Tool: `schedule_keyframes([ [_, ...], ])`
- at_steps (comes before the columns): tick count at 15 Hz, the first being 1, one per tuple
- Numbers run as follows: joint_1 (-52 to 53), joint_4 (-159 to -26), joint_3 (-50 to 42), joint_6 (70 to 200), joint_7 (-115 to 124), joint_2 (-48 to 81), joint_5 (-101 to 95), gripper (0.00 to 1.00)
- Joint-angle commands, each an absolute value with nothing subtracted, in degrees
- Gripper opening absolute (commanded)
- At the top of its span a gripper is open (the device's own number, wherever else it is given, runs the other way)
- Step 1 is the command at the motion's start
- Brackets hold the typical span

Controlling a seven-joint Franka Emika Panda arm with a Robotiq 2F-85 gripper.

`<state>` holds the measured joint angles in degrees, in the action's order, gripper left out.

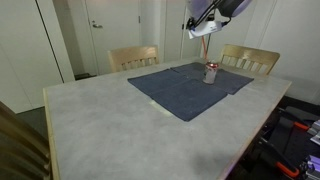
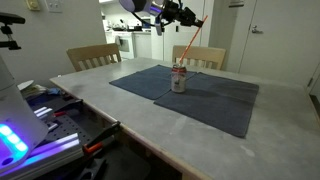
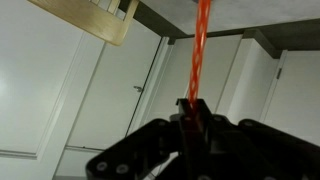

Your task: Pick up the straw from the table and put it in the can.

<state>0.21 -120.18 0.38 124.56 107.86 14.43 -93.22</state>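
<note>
My gripper (image 2: 186,14) is high above the table, shut on the thin red straw (image 2: 189,44). In an exterior view the straw hangs slanting down toward the can (image 2: 179,79), its lower end close above the can's top. The can, silvery with red markings, stands upright on the dark blue cloth mat (image 2: 215,100), and it also shows in an exterior view (image 1: 211,73) below my gripper (image 1: 203,29). In the wrist view the straw (image 3: 200,50) runs out from between the closed fingers (image 3: 192,108); the can is out of that view.
The pale marbled table (image 1: 110,120) carries the blue cloth (image 1: 185,88). Wooden chairs (image 1: 134,57) (image 1: 250,59) stand at the far side, and also show in an exterior view (image 2: 93,56). Equipment with cables sits by the table edge (image 2: 50,110).
</note>
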Motion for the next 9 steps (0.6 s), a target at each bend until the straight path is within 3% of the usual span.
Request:
schedule_keyframes([
  [1,-1.7,-120.3,0.1,129.2,101.8,12.8,-92.8,0.02],
  [9,-1.9,-120.7,-0.4,128.8,99.3,12.8,-93.1,0.02],
])
